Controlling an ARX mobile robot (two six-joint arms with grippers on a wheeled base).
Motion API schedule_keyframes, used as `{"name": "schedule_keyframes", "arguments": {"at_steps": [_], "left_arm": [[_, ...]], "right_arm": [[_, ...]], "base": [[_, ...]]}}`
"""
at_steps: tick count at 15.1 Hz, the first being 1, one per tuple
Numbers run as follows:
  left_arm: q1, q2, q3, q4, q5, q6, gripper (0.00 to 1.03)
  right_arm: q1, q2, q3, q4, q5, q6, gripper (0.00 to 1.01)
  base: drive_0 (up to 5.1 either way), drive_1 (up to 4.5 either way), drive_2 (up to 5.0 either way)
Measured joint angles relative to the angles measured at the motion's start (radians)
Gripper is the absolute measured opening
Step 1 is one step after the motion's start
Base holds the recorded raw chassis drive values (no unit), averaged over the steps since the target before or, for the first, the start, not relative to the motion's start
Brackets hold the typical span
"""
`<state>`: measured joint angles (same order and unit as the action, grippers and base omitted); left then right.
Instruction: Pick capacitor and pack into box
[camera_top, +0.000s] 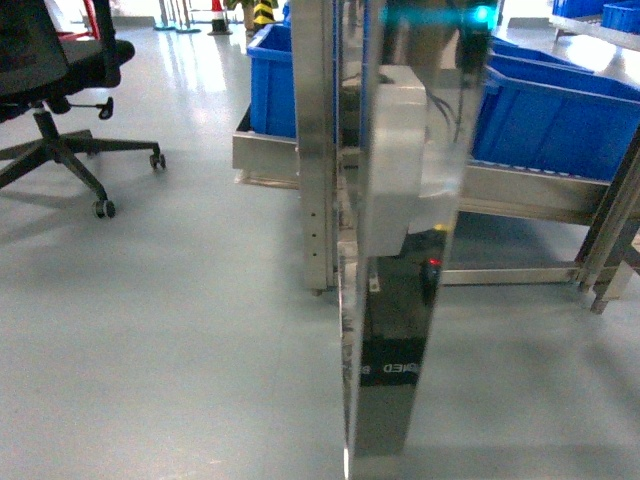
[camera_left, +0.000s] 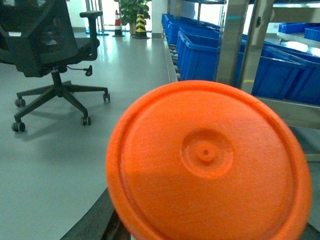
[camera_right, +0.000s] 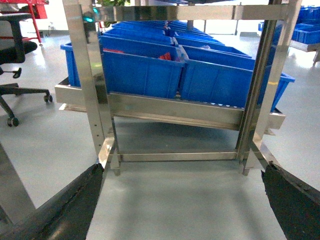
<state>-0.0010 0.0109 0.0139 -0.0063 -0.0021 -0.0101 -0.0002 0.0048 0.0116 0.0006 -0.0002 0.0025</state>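
The right claw (camera_right: 182, 200) stands apart over bare floor (camera_right: 180, 195), blue bins (camera_right: 145, 75) on a steel rack (camera_right: 172, 111) beyond it. An orange disc (camera_left: 207, 162), the end of the capacitor held there, blocks the left claw; no box shows

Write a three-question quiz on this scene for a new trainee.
1. True or false: the office chair lies tipped over on its side.
2. What colour is the round disc filling the left wrist view? A green, B orange, C white.
3. Fill in: the bins on the steel rack are ____.
Key: 1 false; 2 B; 3 blue.
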Motion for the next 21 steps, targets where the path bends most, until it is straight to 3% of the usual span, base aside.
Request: {"name": "schedule_keyframes", "arguments": {"at_steps": [21], "left_arm": [[0.000, 0.000, 0.000, 0.000, 0.002, 0.000, 0.44]], "right_arm": [[0.000, 0.000, 0.000, -0.005, 0.000, 0.000, 0.98]], "base": [[-5.0, 2.46, 2.5]]}}
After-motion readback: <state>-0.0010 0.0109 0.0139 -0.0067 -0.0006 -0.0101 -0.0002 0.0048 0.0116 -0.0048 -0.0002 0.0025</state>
